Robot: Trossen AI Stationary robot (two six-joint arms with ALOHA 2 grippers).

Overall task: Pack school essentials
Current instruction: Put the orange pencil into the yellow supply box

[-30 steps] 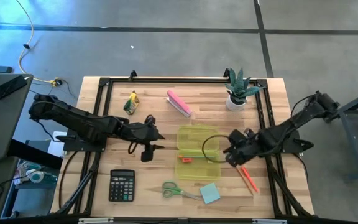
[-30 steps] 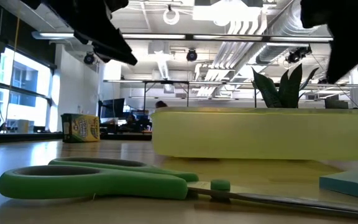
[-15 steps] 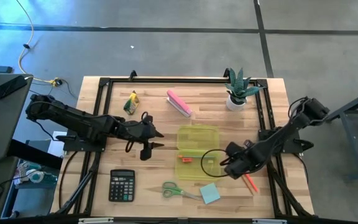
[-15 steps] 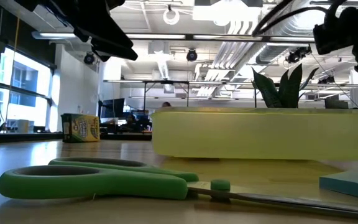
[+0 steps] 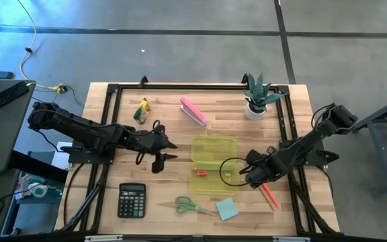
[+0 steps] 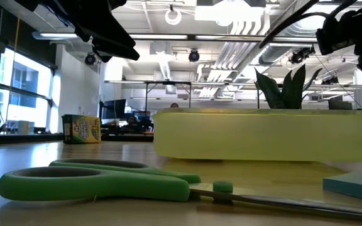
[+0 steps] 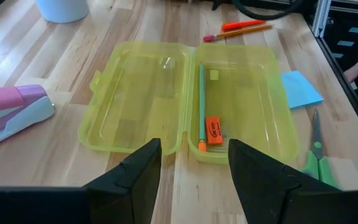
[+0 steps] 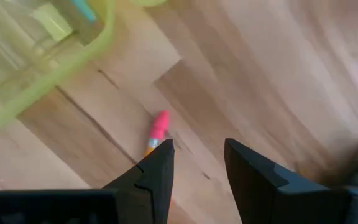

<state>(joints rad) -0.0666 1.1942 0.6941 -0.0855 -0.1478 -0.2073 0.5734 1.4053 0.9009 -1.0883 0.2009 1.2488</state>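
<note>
The open yellow-green case (image 5: 213, 165) lies mid-table and holds a teal pencil (image 7: 201, 99), an orange piece (image 7: 213, 130) and a small pale item (image 7: 214, 75). The orange-red pens (image 5: 269, 195) lie to its right, with a pink-tipped pencil end (image 8: 159, 126) beside them. Near the front edge are the green-handled scissors (image 5: 192, 206) and the light blue note pad (image 5: 226, 209). My right gripper (image 5: 251, 175) is open, low over the table just past the case's right edge, and the pink tip lies off one fingertip (image 8: 164, 149). My left gripper (image 5: 164, 150) hovers open, left of the case.
A black calculator (image 5: 132, 200) sits near the front left. A pink oblong block (image 5: 193, 111), a yellow-green box (image 5: 142, 111) and a potted plant (image 5: 256, 99) stand along the far side. Bare wood lies between the left gripper and the calculator.
My right gripper has moved toward the near edge, from over the case's right rim down toward the table near the pens, staying open. The case and the other things have stayed in place.
</note>
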